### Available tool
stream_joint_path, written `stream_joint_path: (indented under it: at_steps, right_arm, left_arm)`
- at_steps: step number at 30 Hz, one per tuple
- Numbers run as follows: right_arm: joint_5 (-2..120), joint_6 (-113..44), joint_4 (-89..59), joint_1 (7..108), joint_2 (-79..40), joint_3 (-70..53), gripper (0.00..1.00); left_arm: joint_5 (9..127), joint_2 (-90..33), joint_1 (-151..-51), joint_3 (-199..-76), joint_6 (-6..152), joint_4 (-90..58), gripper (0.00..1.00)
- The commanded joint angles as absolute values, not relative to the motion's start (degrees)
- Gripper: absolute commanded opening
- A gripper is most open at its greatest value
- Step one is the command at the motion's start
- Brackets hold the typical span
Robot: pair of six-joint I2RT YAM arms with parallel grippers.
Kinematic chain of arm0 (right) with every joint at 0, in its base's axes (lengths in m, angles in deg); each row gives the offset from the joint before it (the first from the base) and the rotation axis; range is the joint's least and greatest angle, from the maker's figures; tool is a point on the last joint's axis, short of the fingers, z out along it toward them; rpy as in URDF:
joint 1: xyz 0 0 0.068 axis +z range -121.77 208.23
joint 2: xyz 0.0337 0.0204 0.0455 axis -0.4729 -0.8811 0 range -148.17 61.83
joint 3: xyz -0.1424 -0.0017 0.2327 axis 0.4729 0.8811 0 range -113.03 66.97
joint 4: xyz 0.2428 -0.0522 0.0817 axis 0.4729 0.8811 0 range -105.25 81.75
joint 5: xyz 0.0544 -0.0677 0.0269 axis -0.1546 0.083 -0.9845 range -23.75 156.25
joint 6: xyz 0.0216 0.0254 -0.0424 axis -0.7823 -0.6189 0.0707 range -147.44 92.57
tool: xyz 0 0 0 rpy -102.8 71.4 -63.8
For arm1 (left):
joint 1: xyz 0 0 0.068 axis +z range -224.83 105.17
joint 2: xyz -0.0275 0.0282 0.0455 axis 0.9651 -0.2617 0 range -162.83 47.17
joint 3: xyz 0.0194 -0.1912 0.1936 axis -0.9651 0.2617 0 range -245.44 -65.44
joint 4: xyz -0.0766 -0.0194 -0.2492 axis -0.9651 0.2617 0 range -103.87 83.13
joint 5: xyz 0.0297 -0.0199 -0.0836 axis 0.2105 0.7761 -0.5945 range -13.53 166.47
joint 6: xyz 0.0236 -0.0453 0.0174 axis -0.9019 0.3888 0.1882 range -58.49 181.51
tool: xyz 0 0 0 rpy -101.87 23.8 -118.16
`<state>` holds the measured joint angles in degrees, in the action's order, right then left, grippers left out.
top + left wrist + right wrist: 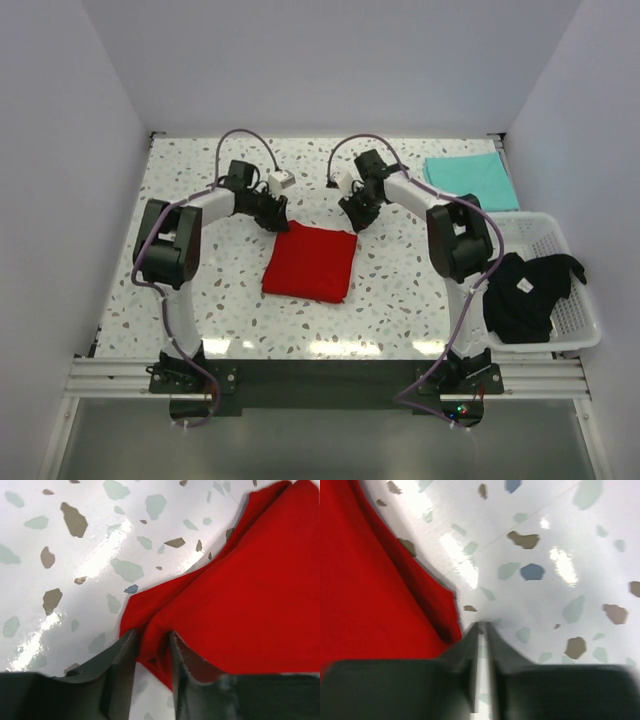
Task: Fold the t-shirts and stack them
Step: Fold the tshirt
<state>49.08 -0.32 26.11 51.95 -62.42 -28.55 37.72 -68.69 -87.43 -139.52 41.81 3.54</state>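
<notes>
The red t-shirt (310, 262) lies folded into a rough square at the table's middle. My left gripper (272, 217) is at its far left corner. In the left wrist view that gripper (152, 642) is opening around a bunched fold of the red t-shirt (250, 595). My right gripper (357, 218) is at the far right corner. Its fingers (481, 626) are shut with nothing between them, tips on bare table just right of the red cloth's edge (365, 595). The mint-teal t-shirt (470, 180) lies folded flat at the back right. The black t-shirt (525, 295) is heaped in the basket.
A white lattice basket (572, 250) stands at the right edge of the speckled table (400, 290), with the black cloth lying inside it. White walls close in the back and both sides.
</notes>
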Motion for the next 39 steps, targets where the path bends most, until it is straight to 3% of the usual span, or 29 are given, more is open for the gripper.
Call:
stream_joint_path:
  at_steps: [1, 2, 4, 8, 13, 20, 29, 39]
  right_arm:
    - [52.7, -4.3, 21.4, 51.3, -58.2, -31.5, 0.22]
    - [52.6, -4.9, 21.7, 51.1, -56.2, -31.9, 0.31]
    - [52.2, -7.6, 22.4, 50.5, -54.0, -32.6, 0.51]
    - [41.2, -15.2, 24.7, 50.1, -46.6, -31.6, 0.65]
    - [26.1, -33.2, 16.8, 53.5, -38.6, -14.5, 0.68]
    - [11.5, -47.4, 4.2, 63.4, -39.9, -2.1, 0.75]
    - [10.4, -38.3, 13.0, 58.3, -55.1, 1.1, 0.73]
    - [18.1, -22.5, 28.9, 52.4, -55.7, -1.7, 0.69]
  left_arm:
    - [37.1, -66.4, -85.7, -141.1, 46.6, 0.1, 0.40]
    - [37.1, -65.0, -85.4, -140.7, 47.8, -0.2, 0.51]
    - [36.4, -59.5, -84.6, -138.3, 48.9, -1.4, 0.56]
    - [31.7, -49.4, -84.3, -132.4, 50.4, -0.2, 0.61]
    - [16.9, -42.0, -85.1, -119.6, 60.1, 1.3, 0.63]
    - [7.0, -44.5, -88.8, -109.9, 67.6, -4.4, 0.65]
    - [11.2, -65.0, -83.9, -111.1, 62.4, 0.2, 0.62]
    - [9.5, -65.1, -80.5, -111.3, 59.4, 4.2, 0.61]
